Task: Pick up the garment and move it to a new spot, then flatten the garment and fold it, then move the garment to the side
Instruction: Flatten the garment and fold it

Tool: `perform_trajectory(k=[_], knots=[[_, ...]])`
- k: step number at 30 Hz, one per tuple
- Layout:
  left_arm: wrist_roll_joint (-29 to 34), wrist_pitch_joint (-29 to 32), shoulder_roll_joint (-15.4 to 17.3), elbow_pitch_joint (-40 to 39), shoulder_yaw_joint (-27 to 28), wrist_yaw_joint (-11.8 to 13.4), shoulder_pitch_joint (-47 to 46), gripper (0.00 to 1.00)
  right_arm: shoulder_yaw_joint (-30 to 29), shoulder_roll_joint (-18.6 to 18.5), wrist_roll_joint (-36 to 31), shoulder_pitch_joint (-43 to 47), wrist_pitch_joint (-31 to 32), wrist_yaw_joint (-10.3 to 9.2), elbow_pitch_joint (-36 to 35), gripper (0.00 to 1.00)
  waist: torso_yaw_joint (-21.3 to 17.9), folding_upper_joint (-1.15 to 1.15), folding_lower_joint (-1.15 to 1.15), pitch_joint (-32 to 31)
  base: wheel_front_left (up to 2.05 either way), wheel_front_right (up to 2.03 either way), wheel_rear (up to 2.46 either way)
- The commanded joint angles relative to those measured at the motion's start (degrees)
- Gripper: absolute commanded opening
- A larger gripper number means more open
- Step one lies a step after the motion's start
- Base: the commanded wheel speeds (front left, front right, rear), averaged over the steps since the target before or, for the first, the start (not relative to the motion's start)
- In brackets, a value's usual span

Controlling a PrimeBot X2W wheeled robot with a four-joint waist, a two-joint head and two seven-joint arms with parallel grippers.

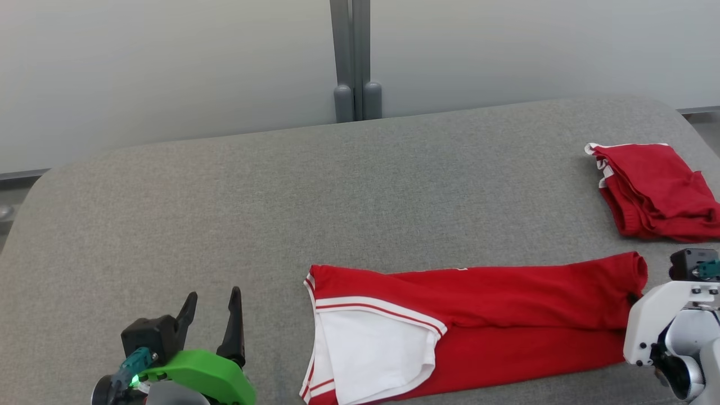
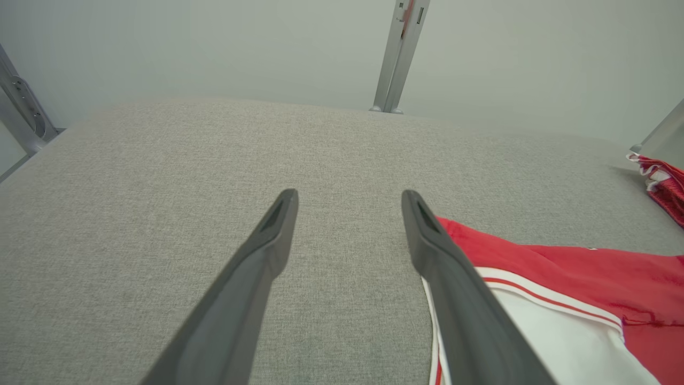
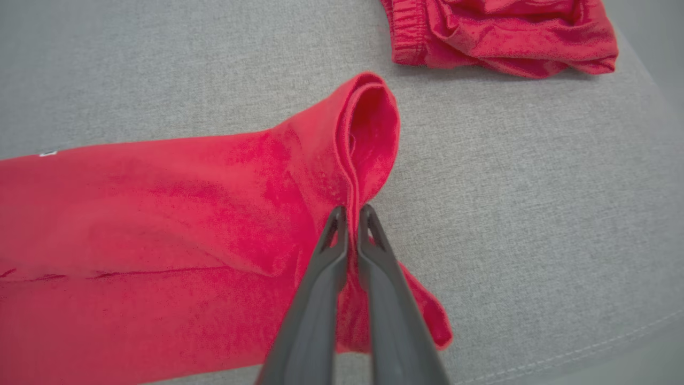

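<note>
The garment (image 1: 506, 315) is red with white panels and stripes, folded into a long band along the front of the grey surface. Its white-trimmed end (image 2: 561, 321) lies just right of my left gripper. My left gripper (image 1: 211, 315) stands open over bare cushion at the lower left, its fingers (image 2: 278, 230) spread wide and holding nothing. My right gripper (image 3: 350, 214) is shut on the garment's right end (image 3: 368, 123), pinching a raised ridge of red cloth between the fingertips. In the head view the right wrist (image 1: 669, 315) sits at that same end.
A second red garment (image 1: 652, 191) lies bunched at the far right, close to the cushion's edge; its hem (image 3: 502, 37) sits just beyond the pinched end. A grey post (image 1: 354, 62) stands behind the grey cushion (image 1: 281, 197). The cushion's seamed edge (image 3: 588, 353) is near my right gripper.
</note>
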Motion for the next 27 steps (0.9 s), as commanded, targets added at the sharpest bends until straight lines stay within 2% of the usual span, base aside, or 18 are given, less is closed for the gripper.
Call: perform_trajectory(k=[1, 6, 16, 21, 27], knots=[[-0.08, -0.27, -0.09, 0.37, -0.10, -0.25, -0.04, 1.00, 1.11, 0.62, 0.48, 1.08, 0.34, -0.10, -1.71, 0.00, -0.28, 0.00, 0.00, -0.24, 0.00, 0.00, 0.00], [-0.21, -0.33, -0.34, 1.12, -0.49, -0.73, -0.60, 1.00, 4.91, 2.15, 1.95, 2.49, 1.76, -0.09, -8.41, 0.00, 0.85, 0.00, 0.00, -0.57, 0.00, 0.00, 0.00], [-0.33, -0.53, -0.36, 1.82, -0.57, -1.16, -1.40, 1.00, 13.94, 5.32, 5.54, 5.52, 3.35, -0.07, -20.75, 0.00, 5.85, 0.00, 0.00, -1.26, 0.00, 0.00, 0.00], [-0.40, -0.41, -0.11, 1.66, -0.61, -1.22, -1.66, 1.00, 18.13, 9.33, 7.09, 4.44, 2.71, -0.07, -22.12, 0.00, 8.06, 0.00, 0.00, -1.07, 0.00, 0.00, 0.00], [-0.42, -0.43, -0.47, 1.61, -0.89, -1.49, -2.43, 1.00, 23.54, 12.86, 9.17, 2.40, 1.14, -0.06, -18.68, 0.00, 10.57, 0.00, 0.00, -0.46, 0.00, 0.00, 0.00]])
